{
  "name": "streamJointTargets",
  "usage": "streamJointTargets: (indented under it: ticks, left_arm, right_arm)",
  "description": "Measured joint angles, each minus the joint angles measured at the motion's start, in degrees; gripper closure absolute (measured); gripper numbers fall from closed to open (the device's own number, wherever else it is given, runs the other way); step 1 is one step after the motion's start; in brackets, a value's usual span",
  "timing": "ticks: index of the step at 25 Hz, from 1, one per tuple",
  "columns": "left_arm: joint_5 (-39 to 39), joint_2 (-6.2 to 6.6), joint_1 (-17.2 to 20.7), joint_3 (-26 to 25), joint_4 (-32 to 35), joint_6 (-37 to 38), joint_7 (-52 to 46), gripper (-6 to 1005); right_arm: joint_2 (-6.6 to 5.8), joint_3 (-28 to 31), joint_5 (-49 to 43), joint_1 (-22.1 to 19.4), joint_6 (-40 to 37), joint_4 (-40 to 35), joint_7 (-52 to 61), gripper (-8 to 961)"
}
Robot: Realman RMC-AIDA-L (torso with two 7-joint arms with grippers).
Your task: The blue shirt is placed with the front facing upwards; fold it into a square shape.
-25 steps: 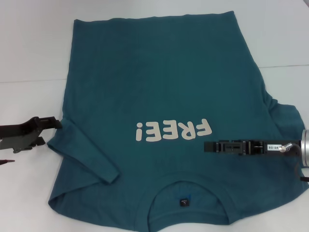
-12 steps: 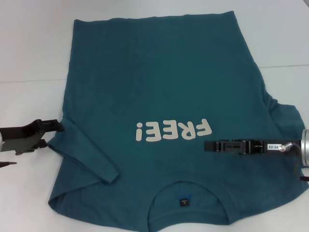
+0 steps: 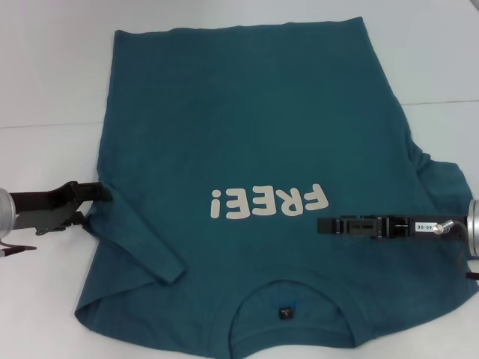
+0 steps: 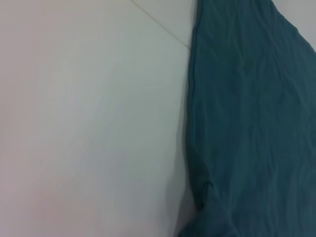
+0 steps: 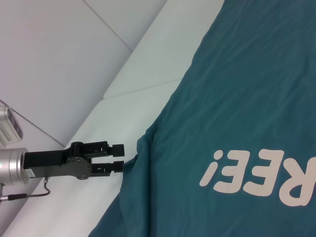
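The blue shirt (image 3: 247, 127) lies flat with its front up and the cream lettering (image 3: 269, 203) showing. Its collar and tag (image 3: 285, 313) are nearest me. One sleeve (image 3: 138, 239) is folded in over the body on my left side. The other sleeve (image 3: 441, 176) lies spread out. My left gripper (image 3: 93, 206) is open at the shirt's left edge, by that folded sleeve. The right wrist view shows the left gripper (image 5: 120, 158) with its fingers wide open, just touching the shirt (image 5: 237, 98). My right gripper (image 3: 322, 225) hovers over the chest, right of the lettering.
The shirt rests on a white table (image 3: 45, 75) with a thin seam line (image 3: 45, 126) running across it. A thin dark cable end (image 3: 15, 250) shows below the left arm. In the left wrist view, bare table lies beside the shirt's side edge (image 4: 247, 123).
My left gripper has slid right across the table until its tips reach the shirt's left edge. The right gripper and the shirt have stayed where they were.
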Motion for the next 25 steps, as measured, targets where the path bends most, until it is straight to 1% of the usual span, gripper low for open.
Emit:
streamJointTargets:
  ticks: [9, 25]
  left_arm:
    - [-1.3, 0.00, 0.0, -0.6, 0.5, 2.2, 1.3, 248]
    - [-0.3, -0.16, 2.0, -0.2, 2.5, -1.8, 1.3, 249]
  right_arm:
    - [0.00, 0.0, 0.0, 0.0, 0.0, 0.0, 0.0, 9]
    - [0.00, 0.0, 0.0, -0.3, 0.0, 0.0, 0.0, 8]
